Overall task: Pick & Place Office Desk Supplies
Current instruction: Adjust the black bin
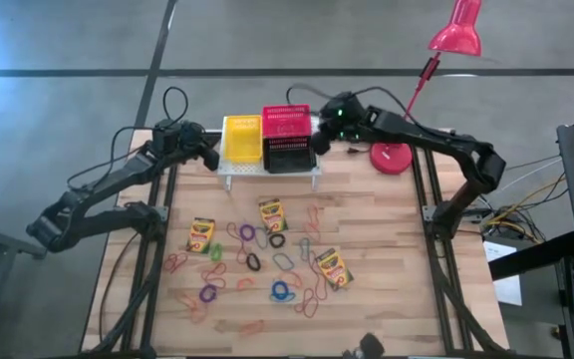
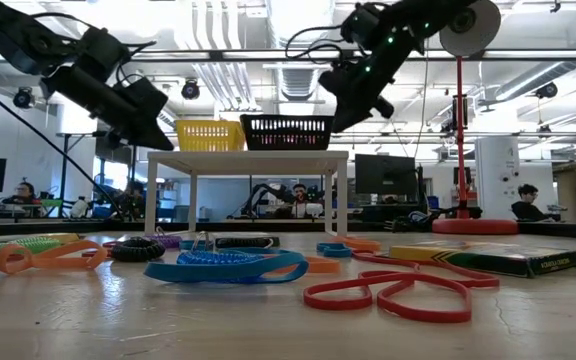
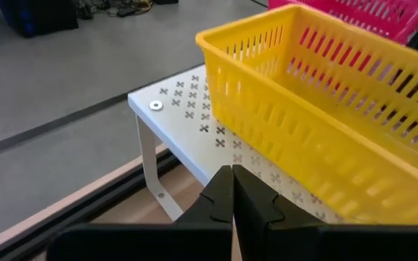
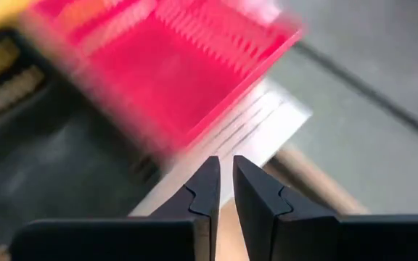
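Left gripper (image 1: 210,157) hovering at the 9 o'clock edge of the white stand (image 1: 229,170), fingers (image 3: 220,196) pressed together on nothing, clear of the yellow basket (image 1: 242,138). On the stand: yellow basket at 9 o'clock, red basket (image 1: 285,121) at 12, black basket (image 1: 288,156) touching it at 6. Right gripper (image 1: 321,136) poised at the stand's 3 o'clock edge, fingers (image 4: 256,192) a narrow slit apart, empty. Red lamp base (image 1: 391,157) near, farther toward 3 o'clock. Below the stand, toward 6 o'clock, three crayon boxes (image 1: 271,214) and loose elastic loops (image 1: 283,292) scattered across the table (image 1: 397,269); bare wood open along both side edges.
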`<action>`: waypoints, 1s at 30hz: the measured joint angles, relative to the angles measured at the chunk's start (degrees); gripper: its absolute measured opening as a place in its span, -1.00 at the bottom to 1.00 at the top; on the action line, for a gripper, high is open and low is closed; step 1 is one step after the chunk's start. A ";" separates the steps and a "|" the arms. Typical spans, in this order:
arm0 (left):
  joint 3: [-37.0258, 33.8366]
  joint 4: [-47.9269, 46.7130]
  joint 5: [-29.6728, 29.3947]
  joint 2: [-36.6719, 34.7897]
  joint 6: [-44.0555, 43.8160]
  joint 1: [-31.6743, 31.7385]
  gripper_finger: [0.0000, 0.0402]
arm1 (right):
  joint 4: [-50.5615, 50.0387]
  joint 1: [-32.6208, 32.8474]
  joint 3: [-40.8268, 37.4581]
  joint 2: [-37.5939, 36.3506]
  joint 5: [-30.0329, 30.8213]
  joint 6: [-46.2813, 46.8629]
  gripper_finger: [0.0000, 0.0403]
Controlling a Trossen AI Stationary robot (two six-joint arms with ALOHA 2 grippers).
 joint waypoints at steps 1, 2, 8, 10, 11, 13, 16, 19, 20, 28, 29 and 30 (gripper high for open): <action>0.00 -0.45 0.12 -0.12 0.16 0.00 -0.99 | -0.76 1.27 -0.77 -0.31 0.01 0.83 -0.81; 0.00 -1.03 0.19 -0.24 0.36 -0.01 -0.99 | -1.24 2.40 -1.58 -0.68 -0.03 1.89 -0.81; 0.00 -3.60 0.20 -0.26 0.55 -0.57 -0.99 | -2.02 7.68 -5.53 -1.96 1.06 7.89 -0.81; 0.00 -3.76 0.20 -0.26 0.58 -0.61 -0.99 | -2.05 8.75 -6.02 -1.91 3.40 9.43 -0.81; 0.00 -3.86 0.21 -0.26 0.59 -0.65 -0.99 | -2.51 8.99 -6.08 -1.95 3.86 10.02 -0.81; 0.00 -4.05 0.20 -0.26 0.62 -0.70 -0.99 | -3.19 9.31 -6.09 -1.95 3.93 11.50 -0.81; 0.00 -4.11 0.23 -0.26 0.67 -0.76 -0.99 | -3.59 9.75 -6.13 -1.93 4.08 13.23 -0.81; 0.00 -4.11 0.21 -0.26 0.69 -0.76 -0.99 | -3.46 10.05 -6.13 -1.96 4.11 15.51 -0.81; 0.00 -4.11 0.21 -0.26 0.68 -0.76 -0.99 | -3.44 10.09 -6.13 -1.96 4.11 16.07 -0.81; 0.00 -4.17 0.21 -0.26 0.68 -0.76 -0.99 | -1.76 10.41 -6.13 -1.91 4.08 17.89 -0.81; 0.00 -4.19 0.22 -0.26 0.66 -0.76 -0.99 | -1.66 10.44 -6.13 -1.93 4.04 17.95 -0.81; 0.00 -4.27 0.23 -0.26 0.66 -0.76 -0.99 | -1.63 10.51 -6.13 -1.93 3.95 17.93 -0.81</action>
